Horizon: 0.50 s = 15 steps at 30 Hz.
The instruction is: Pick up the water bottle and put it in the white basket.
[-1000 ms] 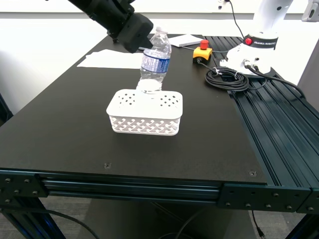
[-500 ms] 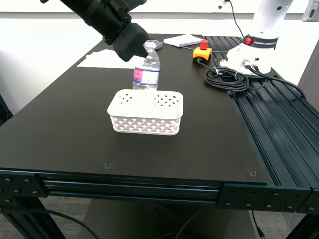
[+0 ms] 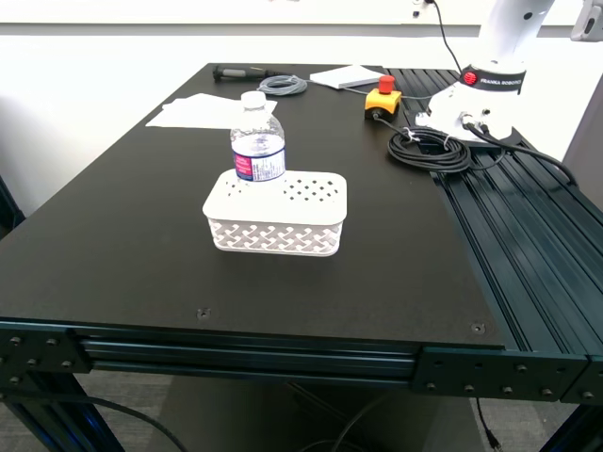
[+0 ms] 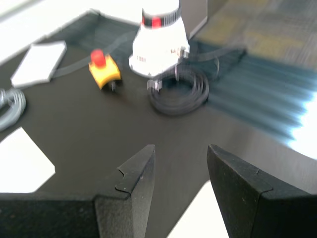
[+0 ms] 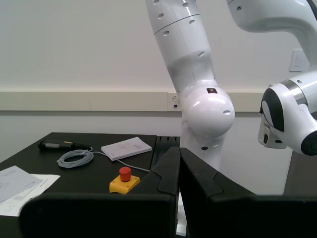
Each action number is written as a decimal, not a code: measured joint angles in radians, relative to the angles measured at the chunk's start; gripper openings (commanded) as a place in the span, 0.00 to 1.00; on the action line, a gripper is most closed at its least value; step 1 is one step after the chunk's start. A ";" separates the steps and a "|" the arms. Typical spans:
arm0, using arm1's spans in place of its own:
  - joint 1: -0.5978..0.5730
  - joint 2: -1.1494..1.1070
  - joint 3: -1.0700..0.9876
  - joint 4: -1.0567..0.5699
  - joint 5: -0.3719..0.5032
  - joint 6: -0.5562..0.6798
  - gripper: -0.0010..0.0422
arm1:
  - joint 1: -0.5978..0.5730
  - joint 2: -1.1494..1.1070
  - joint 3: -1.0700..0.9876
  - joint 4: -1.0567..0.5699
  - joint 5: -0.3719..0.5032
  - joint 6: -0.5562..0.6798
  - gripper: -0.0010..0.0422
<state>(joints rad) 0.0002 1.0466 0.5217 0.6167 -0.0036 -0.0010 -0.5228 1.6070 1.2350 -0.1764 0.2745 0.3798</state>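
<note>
The water bottle (image 3: 257, 139), clear with a white cap and a blue-and-white label, stands upright and free. Its base meets the far corner of the white basket (image 3: 276, 213) on the exterior view's left. I cannot tell whether it rests on the basket's holed top face or just behind it. Neither gripper shows in the exterior view. My first gripper (image 4: 181, 151) is open with nothing between its fingers, above the black table. My second gripper (image 5: 178, 151) is shut and empty, held level above the table. Neither wrist view shows the bottle.
A white robot's base (image 3: 482, 94), a black cable coil (image 3: 429, 148) and a yellow box with a red button (image 3: 382, 99) sit at the exterior view's far right. White papers (image 3: 203, 111), a booklet (image 3: 346, 76) and a grey cable (image 3: 282, 86) lie at the back.
The black arm that held the tilted bottle over the basket let go and left the exterior view at its upper left. The bottle now stands upright, further to that view's left.
</note>
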 measured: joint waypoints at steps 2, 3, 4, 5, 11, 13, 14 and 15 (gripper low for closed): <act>0.000 0.000 0.000 0.000 0.000 0.000 0.02 | 0.000 -0.001 0.016 -0.013 0.009 0.001 0.35; 0.000 0.000 0.000 0.000 0.000 0.000 0.02 | 0.000 -0.001 0.010 -0.014 0.009 0.008 0.35; -0.001 0.000 0.000 0.000 0.000 0.000 0.02 | 0.000 0.001 -0.002 -0.026 0.010 0.011 0.35; 0.000 0.000 0.000 0.000 0.000 0.000 0.02 | 0.000 0.005 -0.008 -0.030 0.010 0.011 0.35; -0.001 0.000 0.000 0.000 0.000 0.000 0.02 | 0.000 0.008 -0.044 -0.040 0.010 0.015 0.35; 0.000 0.000 0.000 0.000 0.000 0.000 0.02 | 0.000 0.008 -0.044 -0.040 0.010 0.015 0.35; -0.001 0.000 0.000 0.000 0.000 0.000 0.02 | 0.000 0.008 -0.044 -0.040 0.010 0.015 0.35; 0.000 0.000 0.000 0.000 0.000 0.000 0.02 | 0.000 0.008 -0.044 -0.040 0.010 0.015 0.35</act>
<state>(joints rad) -0.0002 1.0466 0.5217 0.6163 -0.0040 -0.0010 -0.5228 1.6154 1.1908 -0.2169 0.2840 0.3950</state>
